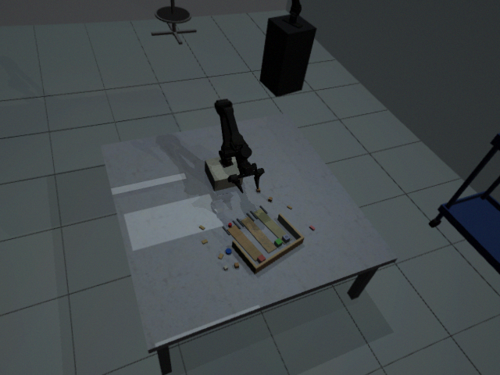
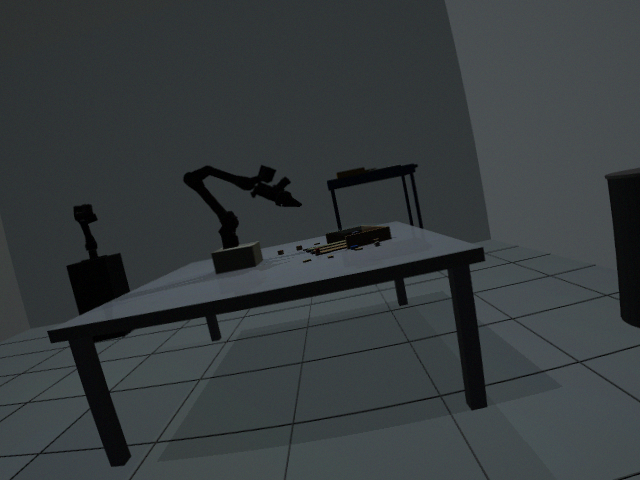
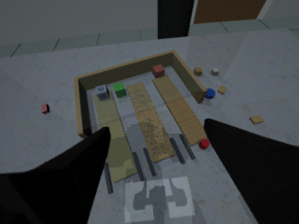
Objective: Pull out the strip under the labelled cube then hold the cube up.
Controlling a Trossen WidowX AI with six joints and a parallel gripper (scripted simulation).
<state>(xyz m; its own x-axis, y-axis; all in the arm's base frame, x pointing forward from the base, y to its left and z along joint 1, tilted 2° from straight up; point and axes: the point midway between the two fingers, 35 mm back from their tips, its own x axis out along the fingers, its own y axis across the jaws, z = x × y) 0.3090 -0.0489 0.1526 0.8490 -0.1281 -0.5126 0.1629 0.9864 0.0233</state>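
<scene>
Above the table [image 1: 177,278] [image 2: 289,271] [image 3: 37,79], spread empty pincer [image 1: 250,190] [image 2: 300,204] [image 3: 157,127], labelled cube's [image 1: 286,238] [image 3: 102,91] marking blurred.

Table [image 1: 173,282] [image 2: 289,290] [image 3: 42,154]: pale, faintly mottled top
Tray [image 1: 279,256] [image 2: 368,236] [image 3: 126,70]: directly on it
Blue disc [image 1: 228,251] [image 3: 210,93]: just outside tray

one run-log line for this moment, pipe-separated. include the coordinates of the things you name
gripper [image 1: 250,191] [image 3: 157,127]: open, nothing held | pose: above table | labelled cube [image 1: 286,238] [image 3: 102,92]: at olive strip's [image 1: 269,223] [image 3: 112,135] far end | strip: not pulled out

Jaws [image 1: 250,191] [image 2: 300,204] wide open, seemingly angled downward.
</scene>
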